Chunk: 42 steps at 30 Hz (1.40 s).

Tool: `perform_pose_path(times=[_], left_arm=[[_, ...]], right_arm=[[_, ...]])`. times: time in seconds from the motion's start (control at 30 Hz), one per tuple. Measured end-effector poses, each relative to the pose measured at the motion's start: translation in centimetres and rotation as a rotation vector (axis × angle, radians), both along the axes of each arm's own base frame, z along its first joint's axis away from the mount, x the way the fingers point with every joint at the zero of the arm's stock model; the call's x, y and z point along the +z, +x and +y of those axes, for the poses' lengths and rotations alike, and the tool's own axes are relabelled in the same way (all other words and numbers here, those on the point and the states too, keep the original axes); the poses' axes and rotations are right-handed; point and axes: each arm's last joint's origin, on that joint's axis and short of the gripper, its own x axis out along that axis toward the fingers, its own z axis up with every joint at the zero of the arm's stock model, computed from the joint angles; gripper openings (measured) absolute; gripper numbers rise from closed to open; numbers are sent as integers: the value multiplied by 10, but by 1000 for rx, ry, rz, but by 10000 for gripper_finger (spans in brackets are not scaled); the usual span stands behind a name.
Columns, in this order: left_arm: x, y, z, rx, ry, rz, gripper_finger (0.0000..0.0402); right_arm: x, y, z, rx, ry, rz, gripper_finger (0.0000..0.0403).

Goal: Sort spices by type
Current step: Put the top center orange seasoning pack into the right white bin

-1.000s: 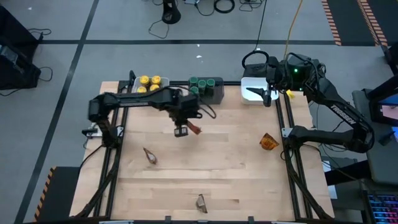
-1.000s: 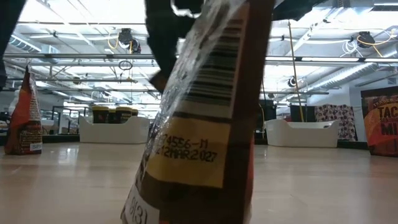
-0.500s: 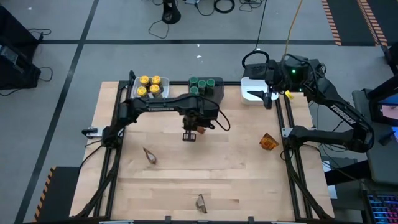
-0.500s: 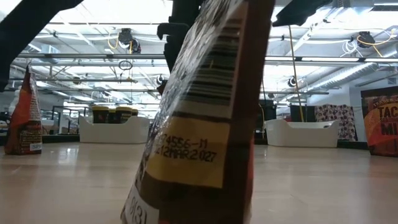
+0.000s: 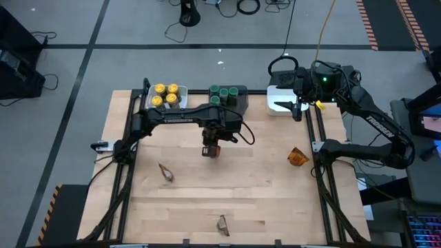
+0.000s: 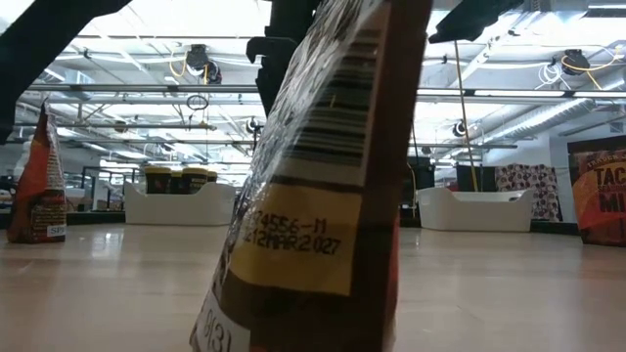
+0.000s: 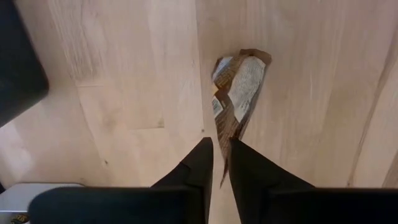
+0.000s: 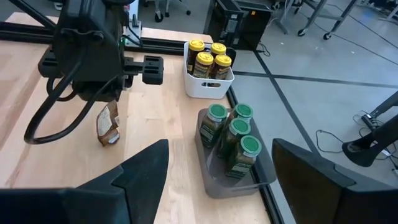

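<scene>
- The left gripper (image 5: 211,150) hangs over the middle of the table (image 5: 262,200), fingers pointing straight down. In its wrist view the two dark fingers (image 7: 199,163) stand nearly together, with the top edge of an orange-brown spice packet (image 7: 236,99) in the thin slit between them; whether they truly pinch it or are just letting go cannot be told.
- The packet's long axis runs down from the fingertips toward the wood, so it hangs or stands about upright directly under the gripper, as the right wrist view (image 8: 108,126) also shows.
- Three more packets lie loose: one at the table's near edge (image 5: 222,224), one toward the left side (image 5: 166,173), one by the right rail (image 5: 298,157).
- Farther back, yellow-lidded jars (image 5: 165,94) fill a white bin (image 8: 208,88) and green-lidded jars (image 5: 222,93) fill a dark grey bin (image 8: 236,182), side by side along the far edge.
- The right gripper (image 5: 295,106) waits, fingers spread wide and empty, above the white bin at the far right corner (image 5: 277,98). This bin lies well to the right of the held packet, nearer the right arm than the left.
- Judged from this, the packet probably belongs in that right-hand bin.
</scene>
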Motion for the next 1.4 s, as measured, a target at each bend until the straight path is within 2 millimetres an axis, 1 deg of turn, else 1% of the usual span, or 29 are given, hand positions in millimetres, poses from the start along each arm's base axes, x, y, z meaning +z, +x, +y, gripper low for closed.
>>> perform_pose_path(times=[0.37,0.47,0.57,0.77,0.87,1.0,1.13,1.4], left_arm=[[0,0,0,-9,1,3,84],[1,-1,0,-38,0,3,96],[7,-4,-1,-67,3,-8,110],[30,-12,-2,-88,14,-88,144],[35,-9,-2,-105,12,-153,158],[26,-4,-3,-167,13,-159,173],[17,-3,-4,-171,1,-137,185],[3,-2,-4,-190,-44,-131,188]], right_arm=[[0,0,0,0,0,0,267],[0,0,0,0,0,0,267],[0,0,0,0,-1,0,267],[0,0,0,1,-2,0,267],[0,0,0,2,-3,1,267],[-1,0,0,2,4,9,267],[-3,-1,1,2,19,29,267],[-4,-1,1,7,15,38,267]])
